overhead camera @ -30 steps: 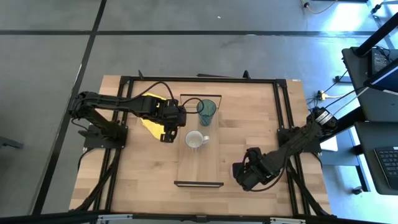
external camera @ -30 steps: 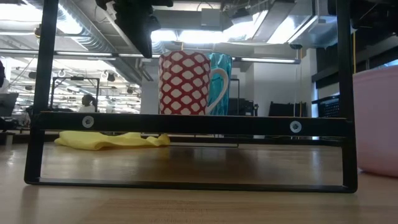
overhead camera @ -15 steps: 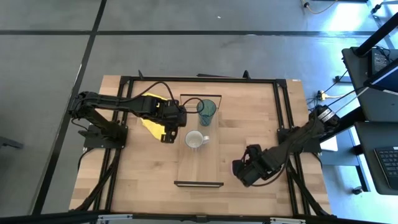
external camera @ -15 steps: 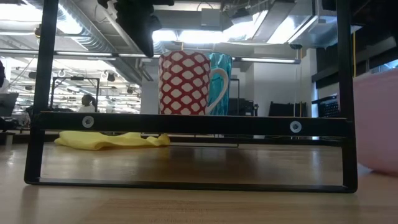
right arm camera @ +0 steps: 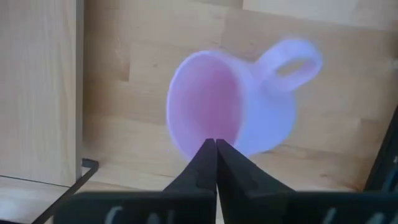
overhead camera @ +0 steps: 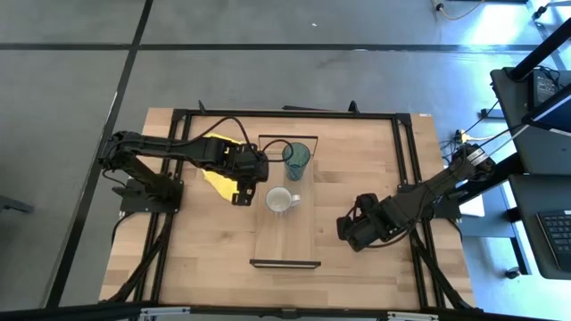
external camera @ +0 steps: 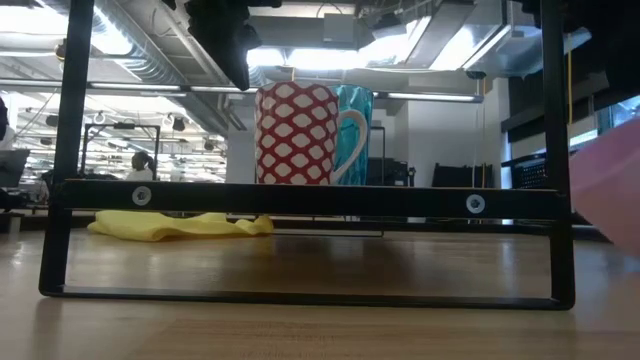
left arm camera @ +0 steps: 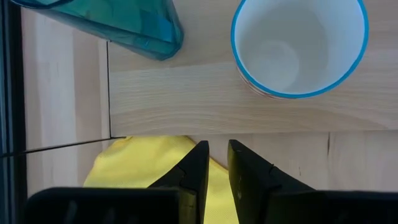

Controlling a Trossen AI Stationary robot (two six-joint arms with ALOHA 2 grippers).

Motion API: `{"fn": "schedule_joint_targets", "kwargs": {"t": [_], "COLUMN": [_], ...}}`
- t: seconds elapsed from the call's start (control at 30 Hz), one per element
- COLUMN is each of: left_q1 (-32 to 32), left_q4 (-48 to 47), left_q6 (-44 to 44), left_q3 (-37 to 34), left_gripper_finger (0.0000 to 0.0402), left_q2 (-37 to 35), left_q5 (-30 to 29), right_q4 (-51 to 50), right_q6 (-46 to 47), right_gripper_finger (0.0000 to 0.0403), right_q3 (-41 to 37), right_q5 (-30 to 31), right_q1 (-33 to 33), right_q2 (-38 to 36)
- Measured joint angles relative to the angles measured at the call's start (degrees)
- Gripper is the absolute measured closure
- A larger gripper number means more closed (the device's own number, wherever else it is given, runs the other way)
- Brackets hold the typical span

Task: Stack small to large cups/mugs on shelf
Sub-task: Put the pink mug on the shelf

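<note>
The shelf [overhead camera: 285,236] lies along the middle of the table. On it stand the teal tumbler [overhead camera: 296,159] at the far end and the white mug [overhead camera: 282,201], red-patterned on its outside [external camera: 298,133], just nearer. My left gripper [overhead camera: 239,187] hovers left of the shelf above the yellow cloth [left arm camera: 143,162], its fingers a narrow gap apart and empty. My right gripper [overhead camera: 354,230] is right of the shelf's near half, shut on the pink mug [right arm camera: 230,112], which also shows at the low view's right edge [external camera: 615,200]. My right gripper pinches the pink mug's rim [right arm camera: 211,140] between its two fingers, on the side away from the handle [right arm camera: 292,62]. The mug is tilted, its mouth turned toward the wrist. It is lifted clear of the table.
The yellow cloth [overhead camera: 217,147] lies on the table left of the shelf's far end. The shelf's dark end frame [external camera: 300,200] stands across the near side. Black frame rails [overhead camera: 406,160] run along the table's edges. Bare wood lies right of the shelf.
My right gripper has gone up and toward the table's far edge with the pink mug. The mug stood on the table, and is now lifted clear and tipped. My left gripper has kept still.
</note>
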Motion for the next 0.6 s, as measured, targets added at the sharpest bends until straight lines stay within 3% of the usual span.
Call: {"fn": "schedule_joint_targets", "kwargs": {"t": [0.23,0.6], "left_q1": [0.0,0.0], "left_q4": [0.0,0.0], "left_q6": [-0.1,-0.4], "left_q3": [0.0,0.0], "left_gripper_finger": [0.0347,0.0347], "left_q2": [0.0,0.0], "left_q5": [0.0,0.0], "right_q4": [-3.0,-11.0], "right_q6": [-0.2,-0.3], "right_gripper_finger": [0.0393,0.0306], "right_q3": [0.0,0.0], "right_q5": [0.4,0.0], "right_q1": [0.0,0.9], "right_q2": [0.2,0.2]}}
